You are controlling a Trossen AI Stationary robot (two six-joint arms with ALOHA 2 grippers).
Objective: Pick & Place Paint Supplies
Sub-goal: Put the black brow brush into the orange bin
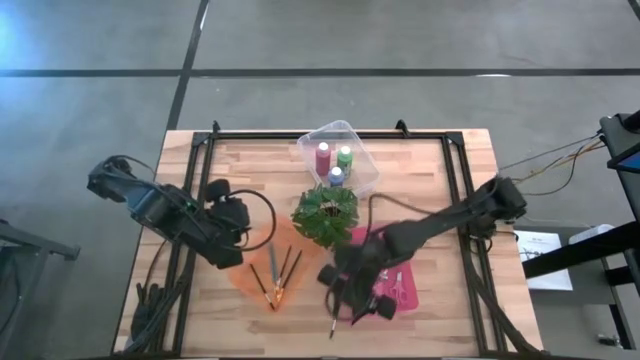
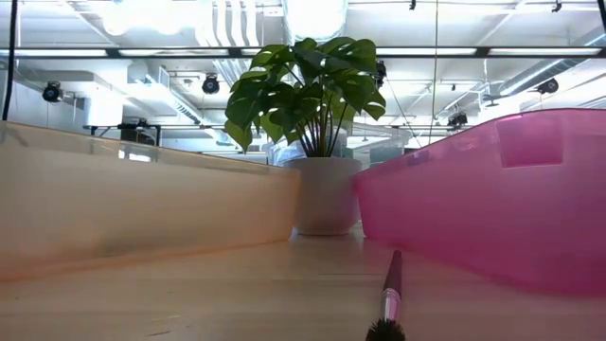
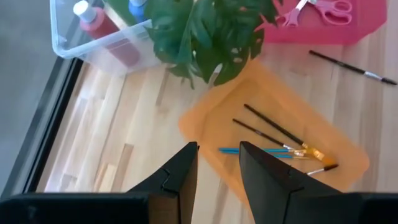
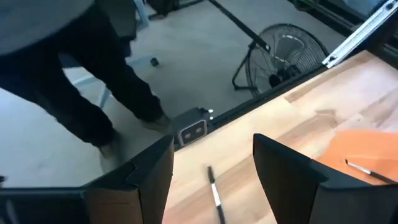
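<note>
Loose brush: a thin dark-handled paintbrush with a metal ferrule lies on the bare wooden table near the front edge, just beside the pink plastic tray.
Right gripper: the right gripper hovers above that brush, fingers apart and empty.
Left gripper: the left gripper waits over the translucent orange tray, fingers apart, holding nothing.
Handling: I judge the brush light, stiff and prone to rolling; pinch mid-handle, across its length.
Other supplies: more thin brushes rest in the orange tray; small pink-handled scissors lie in the pink tray; three small paint bottles stand in the clear plastic bin.
Low view only: the brush's bristle tip seen close, with the potted leafy green plant between the trays.
Right wrist view only: a person's dark-trousered legs and a floor fan beyond the table.
</note>
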